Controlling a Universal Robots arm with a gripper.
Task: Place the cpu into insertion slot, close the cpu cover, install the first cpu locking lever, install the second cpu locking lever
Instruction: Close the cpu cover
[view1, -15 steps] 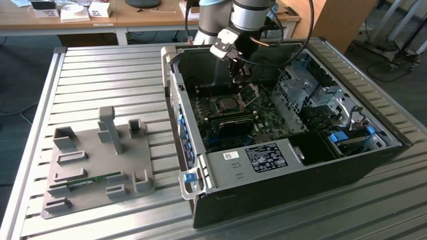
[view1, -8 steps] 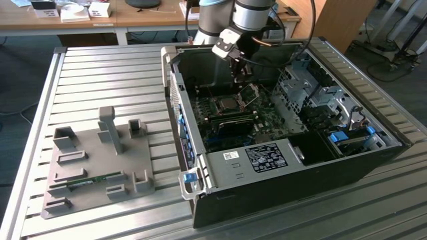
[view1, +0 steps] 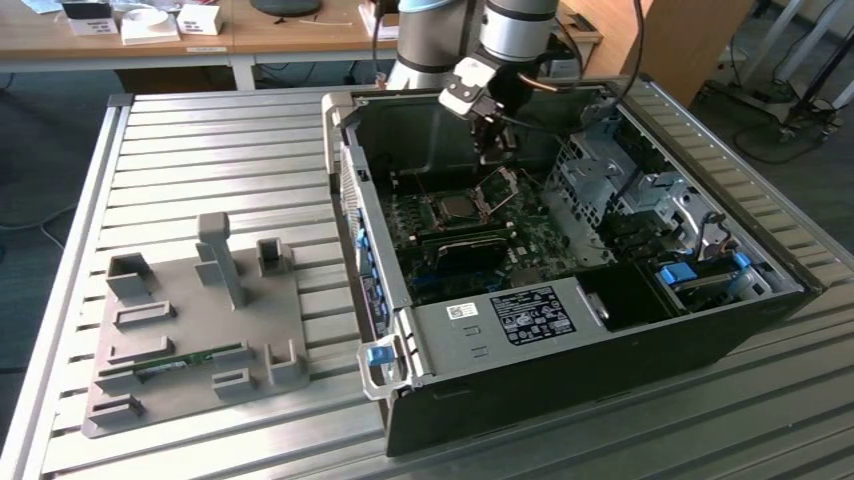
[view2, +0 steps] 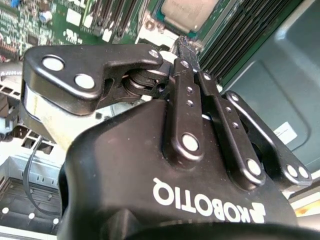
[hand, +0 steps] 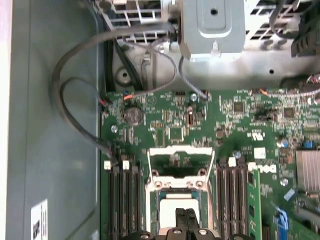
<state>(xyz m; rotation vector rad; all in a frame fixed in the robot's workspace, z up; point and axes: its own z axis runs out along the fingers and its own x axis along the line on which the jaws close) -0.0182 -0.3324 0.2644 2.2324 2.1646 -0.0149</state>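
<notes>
Fingers (hand: 181, 221) of the gripper (view1: 499, 152) are pressed together with nothing between them, and they point down into the open black computer case (view1: 601, 375). The cpu (hand: 169, 210) lies flat in the insertion slot (hand: 177, 184) on the green board (hand: 165, 125). In the first wrist view the fingertips partly hide its silver top, and I cannot tell whether they touch it. The cpu cover (hand: 181, 150) stands open, tilted up from its hinge at one edge of the slot, on the exterior view's right of the chip. Long black memory slots (hand: 125, 200) run along both sides. The case rests on a slatted metal table (view1: 214, 150). A grey holder plate (view1: 187, 340) lies well apart on the exterior view's left.
</notes>
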